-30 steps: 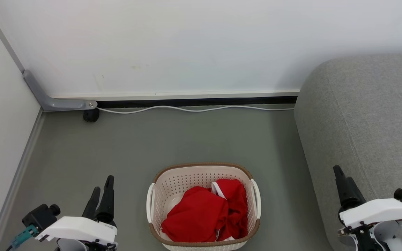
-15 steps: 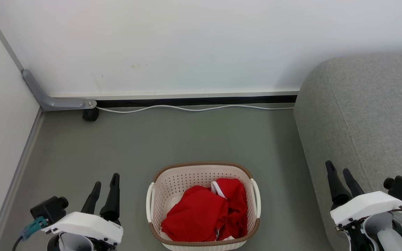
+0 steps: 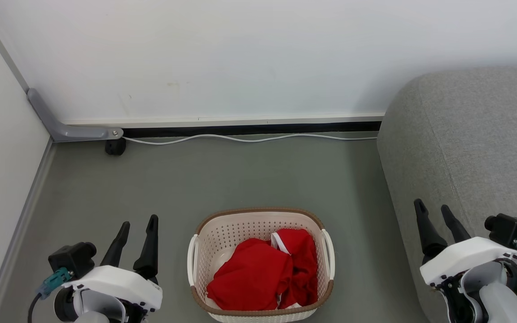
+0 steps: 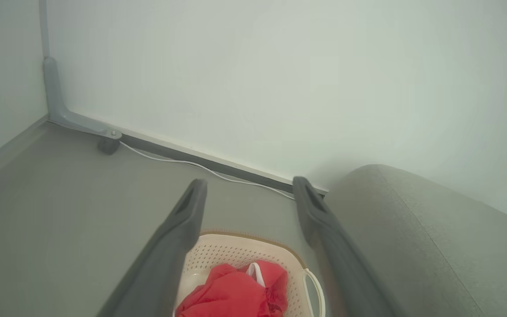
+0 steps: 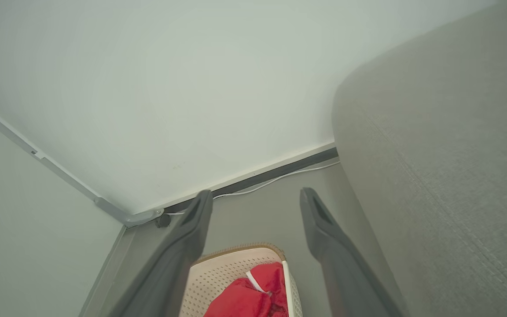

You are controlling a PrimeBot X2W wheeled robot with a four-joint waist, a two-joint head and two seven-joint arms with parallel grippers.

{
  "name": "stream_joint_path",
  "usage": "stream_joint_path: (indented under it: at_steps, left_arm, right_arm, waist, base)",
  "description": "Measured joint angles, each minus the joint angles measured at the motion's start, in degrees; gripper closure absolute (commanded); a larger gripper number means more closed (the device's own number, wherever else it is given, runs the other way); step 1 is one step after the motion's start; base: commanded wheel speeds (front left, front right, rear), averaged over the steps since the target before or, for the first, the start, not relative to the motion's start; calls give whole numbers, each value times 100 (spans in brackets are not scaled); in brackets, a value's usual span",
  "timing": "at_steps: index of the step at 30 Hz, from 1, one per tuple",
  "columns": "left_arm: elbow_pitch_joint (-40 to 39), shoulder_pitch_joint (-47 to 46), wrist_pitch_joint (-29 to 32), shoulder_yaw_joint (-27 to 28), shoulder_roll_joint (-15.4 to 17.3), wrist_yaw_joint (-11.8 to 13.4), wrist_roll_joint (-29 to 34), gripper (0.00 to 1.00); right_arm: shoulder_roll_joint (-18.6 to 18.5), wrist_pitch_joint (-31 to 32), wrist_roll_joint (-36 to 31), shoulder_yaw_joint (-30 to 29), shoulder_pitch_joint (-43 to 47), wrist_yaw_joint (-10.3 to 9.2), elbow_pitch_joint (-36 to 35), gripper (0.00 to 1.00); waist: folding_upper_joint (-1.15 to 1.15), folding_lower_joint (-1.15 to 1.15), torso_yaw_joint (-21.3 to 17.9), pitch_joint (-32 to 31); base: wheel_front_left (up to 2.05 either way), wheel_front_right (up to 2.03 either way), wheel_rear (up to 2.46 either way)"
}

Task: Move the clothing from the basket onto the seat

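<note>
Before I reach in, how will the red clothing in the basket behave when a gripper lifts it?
The clothing lies crumpled in soft folds, so it will probably droop and trail from a pinch. Pieces overlap, so one pull may drag another along. The basket looks thin and perforated, likely light, so it might shift if fabric snags.

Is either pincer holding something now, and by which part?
Nothing is held. The left pincer and the right pincer are both open and empty; the clothing lies untouched in the basket.
</note>
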Motion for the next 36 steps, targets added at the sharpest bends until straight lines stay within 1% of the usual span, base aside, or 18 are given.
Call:
stream_joint_path:
  at_steps: [17, 26, 36]
  left_arm:
    - [105, -142, -292, -55, 10, -5, 1295, 0]
    - [162, -243, -438, -46, 13, -8, 1860, 0]
    - [242, -363, -616, 155, -43, -44, 2384, 0]
  right_arm:
    - [-115, -269, -1106, 159, -259, 1, 147, 0]
    - [-153, -435, -1681, 171, -369, 1, 272, 0]
    - [-157, -603, -2375, -110, -537, 2, 355, 0]
  waist:
    - [0, 0, -23, 5]
    - [0, 0, -23, 42]
    - [0, 0, -38, 95]
  base:
    - [0, 0, 0]
    - [0, 0, 0]
    - [0, 0, 0]
